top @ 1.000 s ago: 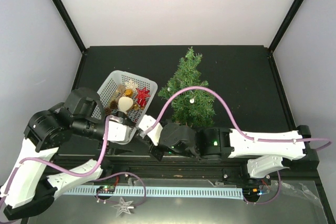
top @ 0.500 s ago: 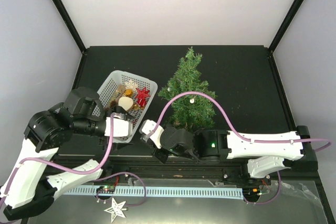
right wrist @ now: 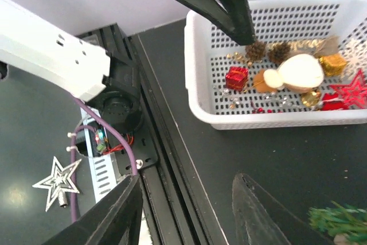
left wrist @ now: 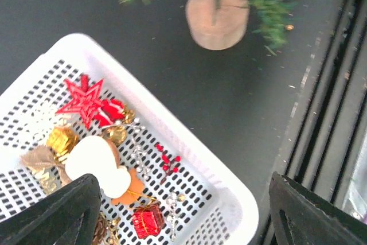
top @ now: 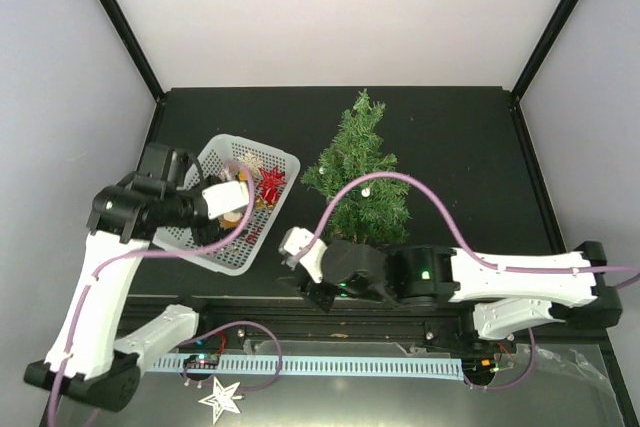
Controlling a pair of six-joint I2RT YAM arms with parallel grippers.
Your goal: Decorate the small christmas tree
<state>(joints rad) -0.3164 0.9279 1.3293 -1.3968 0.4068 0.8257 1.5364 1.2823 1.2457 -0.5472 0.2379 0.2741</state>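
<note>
Item: small tree (top: 362, 172), stood upright mid-table, trunk vertical, just right of the basket (top: 222, 255). My left claw (left wrist: 183, 210) hung open above the basket; my right claw (right wrist: 189, 199), open and empty, lay nearer the tree.

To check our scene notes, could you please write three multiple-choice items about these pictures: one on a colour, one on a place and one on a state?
1. The star ornament in the white basket is: A red; B blue; C green.
2. The silver star lies: A in the basket; B on the grey ledge at the near edge; C on the black table behind the basket.
3. The left arm's fingers are: A shut on an ornament; B open, holding nothing; C shut on a branch.
Key: 1 A, it shows red in the left wrist view; 2 B, it lies past the rails, outside the basket; 3 B, they stand wide apart with nothing between.
</note>
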